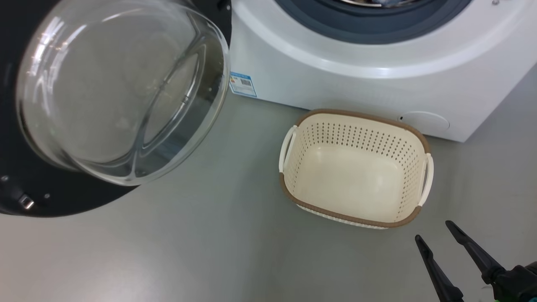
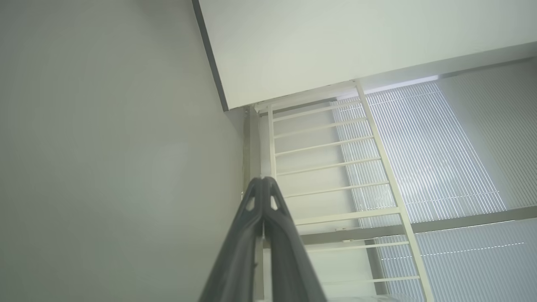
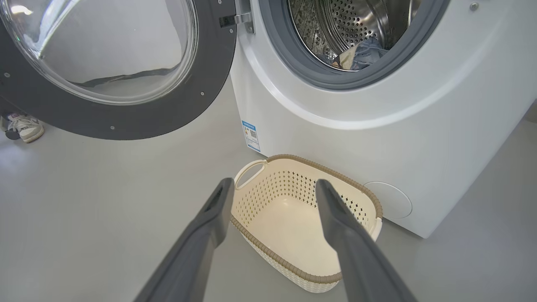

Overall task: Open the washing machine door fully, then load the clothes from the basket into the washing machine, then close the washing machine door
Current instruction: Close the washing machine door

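1. Long dark fingers of my right gripper [image 3: 273,182] stand spread wide and empty off the near right corner of the small cream perforated basket [image 3: 289,226], which holds nothing.
2. Risk, I judge: a push on the large round glossy black door [image 3: 126,121] by its bulging clear bowl [image 1: 121,84] could slip. The light-blue and cream clothes [image 3: 361,52], low in the steel drum [image 3: 356,21] near the grey gasket [image 3: 289,58], might get pinched.
3. That door hangs swung wide at the white boxy washing machine's [image 3: 356,147] left.
4. My left gripper [image 2: 262,180] is pressed shut on nothing.
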{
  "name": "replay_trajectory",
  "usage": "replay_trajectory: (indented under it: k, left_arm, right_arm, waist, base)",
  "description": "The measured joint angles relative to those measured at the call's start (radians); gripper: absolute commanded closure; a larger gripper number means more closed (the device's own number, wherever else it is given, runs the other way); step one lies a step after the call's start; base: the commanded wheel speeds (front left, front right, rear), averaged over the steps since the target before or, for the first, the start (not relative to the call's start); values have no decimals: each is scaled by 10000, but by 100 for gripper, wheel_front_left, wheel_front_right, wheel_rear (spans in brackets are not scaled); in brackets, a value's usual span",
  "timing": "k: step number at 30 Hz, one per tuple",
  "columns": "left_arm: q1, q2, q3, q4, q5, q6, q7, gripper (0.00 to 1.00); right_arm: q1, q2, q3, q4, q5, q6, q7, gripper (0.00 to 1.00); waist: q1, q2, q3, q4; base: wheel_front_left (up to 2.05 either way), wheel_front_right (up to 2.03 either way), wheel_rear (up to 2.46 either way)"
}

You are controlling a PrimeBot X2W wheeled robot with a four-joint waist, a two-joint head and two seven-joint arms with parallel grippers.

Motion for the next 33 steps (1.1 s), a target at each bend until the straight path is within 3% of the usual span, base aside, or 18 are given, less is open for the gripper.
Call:
replay_trajectory:
  k: [10, 19, 33]
  left_arm:
    - [-56, -75, -268, -117, -184, 407, 593, 100]
    - [-132, -113, -825, -389, -533, 491, 1758, 100]
    - [457, -276, -1327, -836, -1177, -19, 3651, 100]
  right_arm:
    - [19, -217, -38, -4, 75, 0, 0, 0]
    - [59, -286, 10, 35, 84, 0, 0, 0]
    - [480, -368, 136, 148, 336, 0, 0, 0]
  waist:
    - [0, -1, 146, -216]
    - [-1, 0, -74, -223]
    - [0, 0, -643, -109]
  base:
    - [0, 0, 0]
    - [0, 0, 0]
    - [0, 0, 0]
